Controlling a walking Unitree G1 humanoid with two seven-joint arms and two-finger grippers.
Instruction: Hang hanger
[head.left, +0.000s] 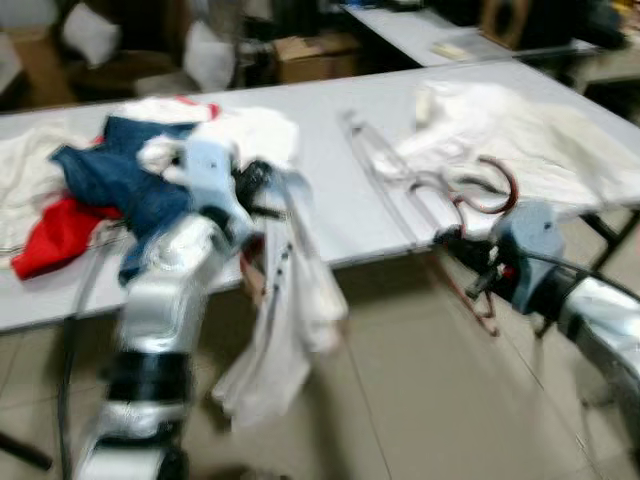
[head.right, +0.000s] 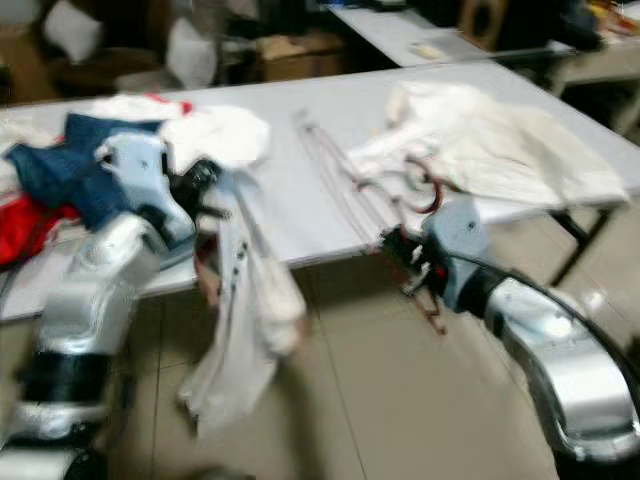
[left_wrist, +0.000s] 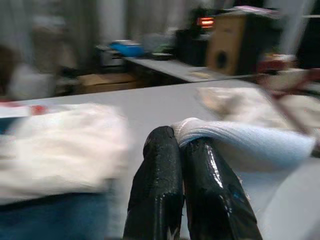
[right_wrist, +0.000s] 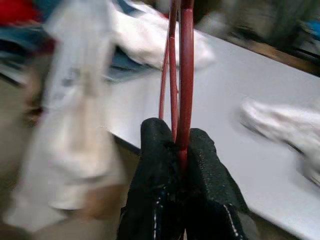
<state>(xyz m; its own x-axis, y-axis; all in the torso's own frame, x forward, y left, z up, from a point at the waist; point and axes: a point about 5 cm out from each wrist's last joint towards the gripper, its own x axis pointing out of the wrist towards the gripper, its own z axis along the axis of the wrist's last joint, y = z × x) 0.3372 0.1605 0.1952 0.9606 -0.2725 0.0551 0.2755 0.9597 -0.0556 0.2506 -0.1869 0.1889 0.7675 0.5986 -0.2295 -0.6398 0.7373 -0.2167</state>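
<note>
Red hanger (right_wrist: 181, 75) pinched in right end effector (right_wrist: 180, 150), left end effector (left_wrist: 182, 145) pinching blurred white garment (head.left: 285, 340).

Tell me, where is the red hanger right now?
The red hanger is pinched in the right gripper, on the robot's right, just off the front edge of the grey table, near the white clothes.

Red hanger (right_wrist: 181, 60): thin, smooth, glossy wire. White garment (head.left: 290, 330): soft limp cloth, matt. Left gripper (left_wrist: 182, 145) fingers: glossy black, wet-looking sheen. Right gripper (right_wrist: 179, 145) fingers: black, rough grainy texture. Table (head.left: 330, 200): smooth pale matt top. Floor (head.left: 420, 400): smooth tile.
</note>
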